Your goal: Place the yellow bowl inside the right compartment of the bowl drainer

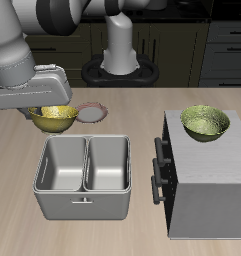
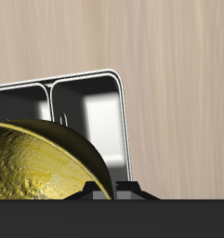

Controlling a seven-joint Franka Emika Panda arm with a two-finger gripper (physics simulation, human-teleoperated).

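Bowl drainer (image 1: 82,190): nearest the table's front edge, below and forward of the gripper; grey metal tub, middle wall, small front handle.
Wells: both show bare metal floors, nothing inside; the left compartment is the well closer under the gripper.
Yellow bowl (image 1: 53,119): off the table, at the gripper, just behind the drainer's back rim; rim roughly level, patterned inside visible (image 2: 39,167) in the wrist view.
Gripper (image 1: 37,112): fingers (image 2: 132,190) closed on the yellow bowl's rim, pinching it.
Wrist view: drainer (image 2: 123,121) seen past the bowl's edge; both wells partly in sight.
Plate (image 1: 92,112): small, pinkish, on the table just beside the held bowl, empty.
Cabinet (image 1: 207,180): grey box, black handles, well apart from the gripper, beside the drainer.
Greenish-yellow bowl (image 1: 205,122): sits on the cabinet's top, upright, empty.
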